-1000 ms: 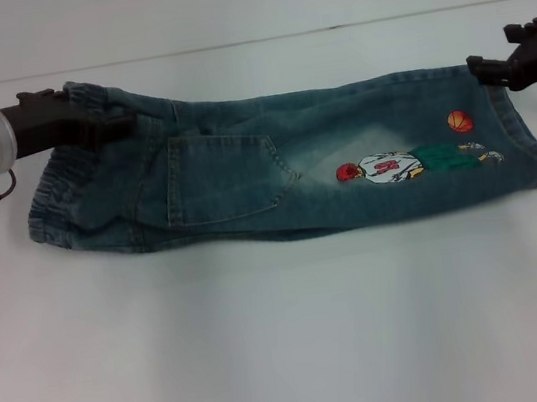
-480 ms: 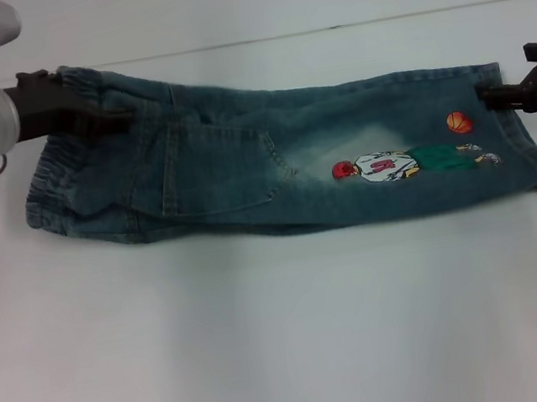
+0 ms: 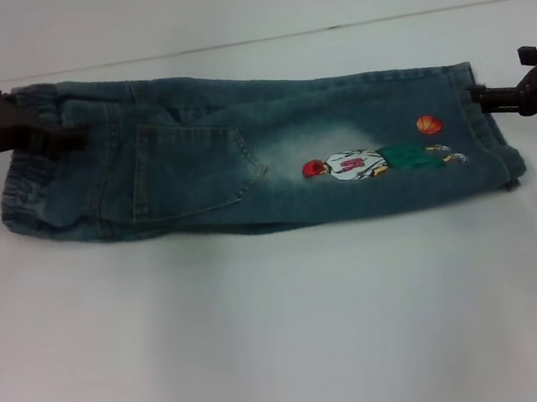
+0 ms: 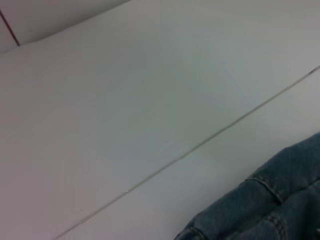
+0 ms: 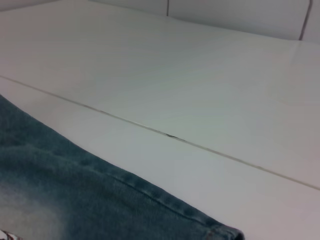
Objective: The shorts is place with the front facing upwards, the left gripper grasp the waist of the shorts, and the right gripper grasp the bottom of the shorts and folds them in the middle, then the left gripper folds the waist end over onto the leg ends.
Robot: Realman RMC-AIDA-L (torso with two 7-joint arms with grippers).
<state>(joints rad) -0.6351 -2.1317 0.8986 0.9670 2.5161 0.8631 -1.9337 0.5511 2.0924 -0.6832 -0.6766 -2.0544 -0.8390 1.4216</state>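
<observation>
White tabletop (image 3: 269, 342) bare at 6 o'clock. Mid-field: long blue faded denim shorts (image 3: 243, 164), already halved lengthwise, cartoon print up, lying 9-to-3. Left pincer (image 3: 62, 139), black claw at 9 o'clock, is at the ruffled waist (image 3: 28, 181); grip state cannot tell. Right pincer (image 3: 483, 96), at 3 o'clock, touches the leg hems (image 3: 497, 141); it is open. Judgement: first fold done. Next: carry waist over onto hems.
</observation>
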